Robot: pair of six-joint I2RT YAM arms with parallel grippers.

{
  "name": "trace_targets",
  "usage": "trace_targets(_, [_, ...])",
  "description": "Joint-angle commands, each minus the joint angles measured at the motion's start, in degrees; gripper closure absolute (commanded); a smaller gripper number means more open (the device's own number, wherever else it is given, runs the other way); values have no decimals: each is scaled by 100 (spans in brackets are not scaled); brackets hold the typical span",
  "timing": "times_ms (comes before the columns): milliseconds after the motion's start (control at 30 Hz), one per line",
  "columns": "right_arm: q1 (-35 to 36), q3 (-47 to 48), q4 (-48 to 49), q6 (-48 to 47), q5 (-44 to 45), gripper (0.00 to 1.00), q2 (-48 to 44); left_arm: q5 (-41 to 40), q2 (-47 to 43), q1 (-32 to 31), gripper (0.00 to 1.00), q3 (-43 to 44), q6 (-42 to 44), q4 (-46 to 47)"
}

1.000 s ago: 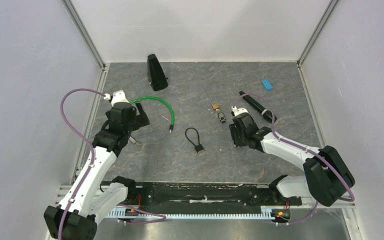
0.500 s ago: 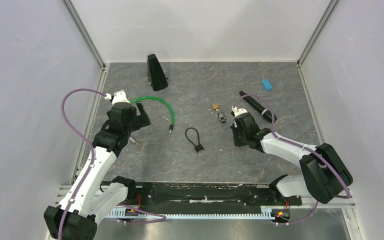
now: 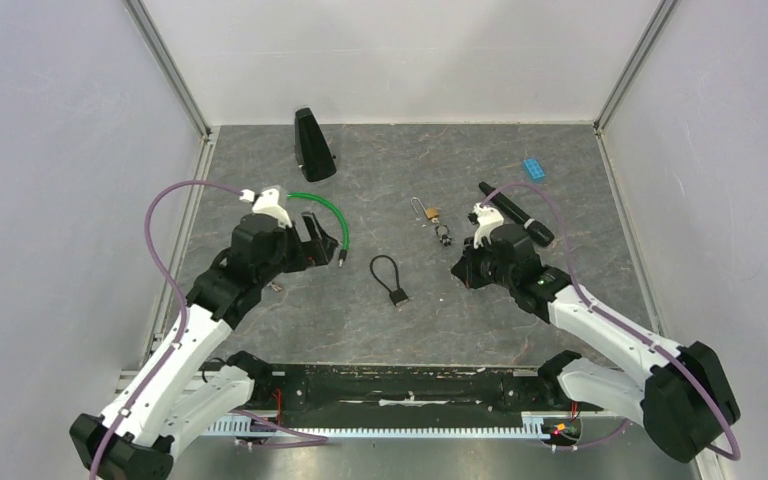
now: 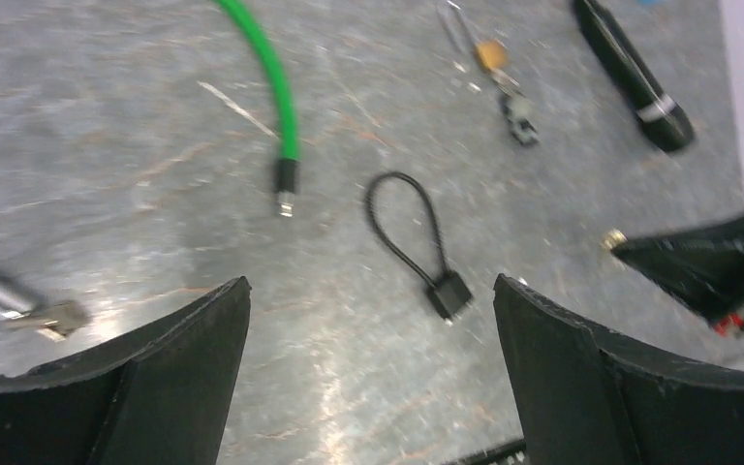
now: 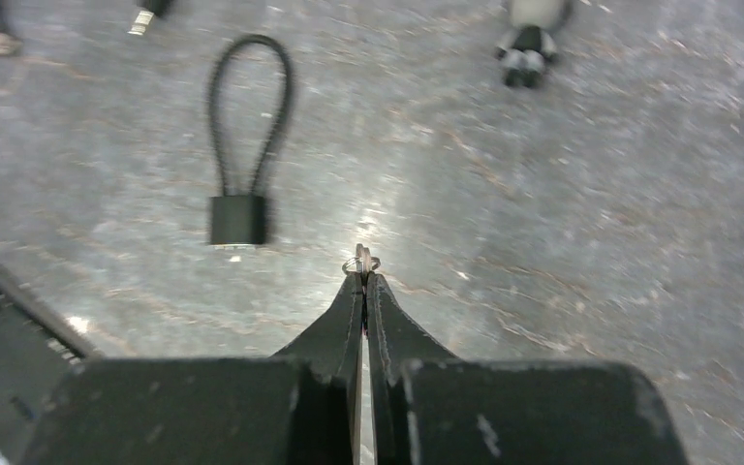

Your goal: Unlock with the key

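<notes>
At the very tips of the right gripper (image 5: 361,276) the jaws are pressed flat together on a small metal ring (image 5: 360,262), which pokes out just past them. The fingers hide whether a key blade hangs from the ring. In the left wrist view only a brassy glint shows at that tip, at the right edge of the frame.

Just up and left of the tips in the right wrist view, the black cable lock (image 5: 238,219) lies flat on the table (image 5: 591,194). Its body is nearest and its loop points toward the top of the frame, and it is apart from the gripper. At the top edge sits a small grey-and-black figurine charm (image 5: 528,44). In the top view this charm lies just below a brass padlock (image 3: 430,213), above centre.

Further out, left of centre in the top view, the left gripper (image 3: 310,240) stands with jaws spread wide and empty, near the end of a green cable (image 3: 332,212).

I cannot tell which lock the task means; the cable lock is the closer one.

Judging from this, the grip is the weak point. A thin ring pinched at the extreme tips can pivot or slip out once a blade meets a keyhole. Both locks lie loose, so a push could slide the lock away unless the empty gripper steadies it.
</notes>
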Motion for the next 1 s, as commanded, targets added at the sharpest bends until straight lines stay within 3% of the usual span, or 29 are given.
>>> trace_targets(0, [100,-95,723,64,-1101,100,-420,698,-11,-658,2,119,-396,551])
trace_targets(200, [179,-443,1730,551,-1577,100,-1000,743,43,-1670,4,-352,-817,1776])
trace_targets(500, [249,-1345,4120,2590,-1828,100,-1412,-254,281,-3043,11,-1151,-958,3855])
trace_targets(733, [473,-1888,5527,3479,-1500,100,-1529,-80,663,-3303,15,-1240,-1003,4672])
trace_targets(967, [552,-2038,6059,3846,-1257,100,-1610,-33,839,-3358,28,-1455,-1419,5467])
